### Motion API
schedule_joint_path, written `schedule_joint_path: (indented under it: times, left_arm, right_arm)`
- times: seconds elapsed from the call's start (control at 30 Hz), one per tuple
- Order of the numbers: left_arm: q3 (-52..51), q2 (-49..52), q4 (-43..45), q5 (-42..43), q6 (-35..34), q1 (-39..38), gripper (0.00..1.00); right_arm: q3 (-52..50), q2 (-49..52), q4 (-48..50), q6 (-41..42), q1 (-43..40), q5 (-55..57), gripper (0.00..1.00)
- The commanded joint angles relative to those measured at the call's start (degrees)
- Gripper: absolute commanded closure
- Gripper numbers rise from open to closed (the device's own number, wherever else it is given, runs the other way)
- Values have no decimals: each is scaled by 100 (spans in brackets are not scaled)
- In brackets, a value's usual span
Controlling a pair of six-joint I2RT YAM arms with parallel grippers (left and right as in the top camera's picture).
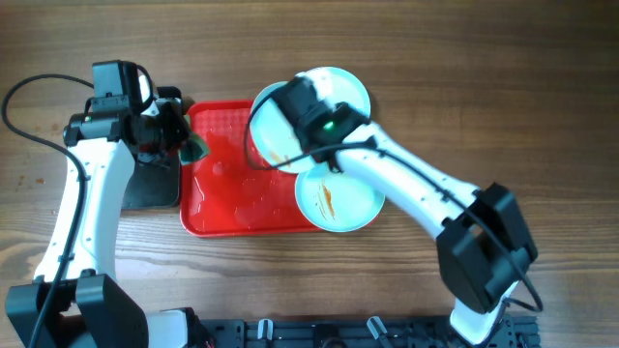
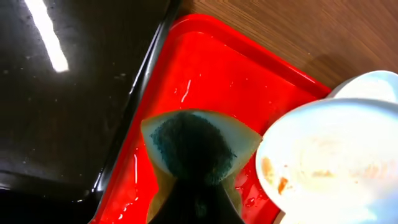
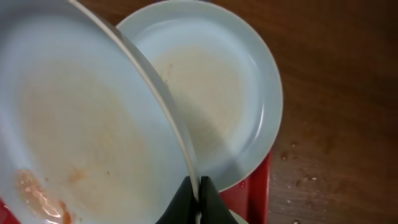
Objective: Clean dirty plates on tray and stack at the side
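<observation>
Red tray [image 1: 222, 208] is wet, its right end hidden under the right arm [image 1: 416, 184]. The right gripper [image 3: 199, 200] pinches a smeared plate [image 3: 81, 118] by its rim, tilted over the tray. A far plate [image 1: 343, 87] and a streaked near plate [image 1: 338, 198] sit at that end. The left gripper [image 1: 184, 143], jaws hidden, squeezes a green sponge [image 2: 189, 146].

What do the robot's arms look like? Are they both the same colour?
Yes, they match. The left arm and the right arm are smooth white tubes with chunky black joints. A thin black cable loops off the left one. A little green light glows on the right wrist. The right tool has two slim black fingers.
</observation>
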Motion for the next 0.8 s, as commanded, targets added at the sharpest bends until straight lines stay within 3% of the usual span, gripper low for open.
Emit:
schedule_joint_path:
  times: [0.0,0.27,0.43,0.5,0.6,0.7,0.77]
  left_arm:
    - [81,-68,15,-166,68,33,96]
    - [81,-61,15,-166,68,33,96]
    - [81,-59,13,-166,68,33,96]
    - [81,-59,-4,-166,68,33,96]
    - [76,-59,-85,-164,68,33,96]
    - [76,-59,-92,-162,63,33,96]
    - [72,-59,-94,-164,48,33,96]
  right_arm:
    - [37,-184,20,-114,540,1786,96]
    - [37,-184,841,-116,1368,4201,96]
    - [35,-184,907,-94,1469,3978,96]
    - [-17,-181,857,15,1460,3147,96]
    - [-46,-166,369,951,1412,1880,96]
    - [-52,-98,203,1598,1088,-678,96]
    - [-52,31,216,1709,907,-1423,96]
